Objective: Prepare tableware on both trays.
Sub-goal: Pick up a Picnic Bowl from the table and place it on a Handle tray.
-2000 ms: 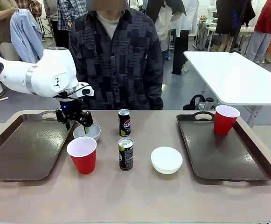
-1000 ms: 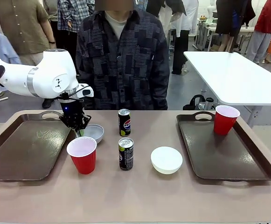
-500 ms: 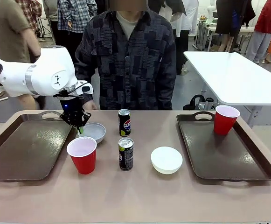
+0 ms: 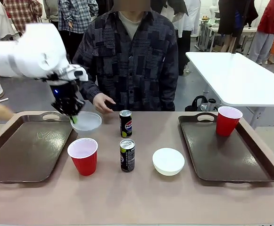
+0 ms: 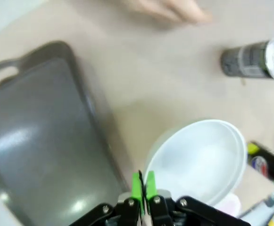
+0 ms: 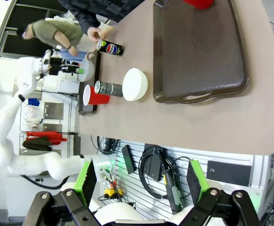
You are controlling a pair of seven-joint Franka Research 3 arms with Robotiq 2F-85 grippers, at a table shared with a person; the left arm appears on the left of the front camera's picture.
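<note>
Moved: bowl [image 4: 86,121] lifted off the table, by the left tray's [image 4: 23,150] far right corner.
Left gripper [image 4: 72,117]: clenched on bowl rim.
Right gripper [image 6: 141,181]: released, empty.
Risk: thin rim pinch could slip.

The left tray [image 4: 28,150] lies bare, open from above; by its far right corner the left gripper [image 4: 73,118] hangs, clamping a lifted bowl [image 4: 87,122]. Between the trays stand a red cup [image 4: 83,156], near can [image 4: 127,155], far can [image 4: 125,123] and a second bowl [image 4: 168,161], with narrow gaps between them. The right tray [image 4: 226,160] is free but for another cup [image 4: 228,120] at its far corner.
</note>
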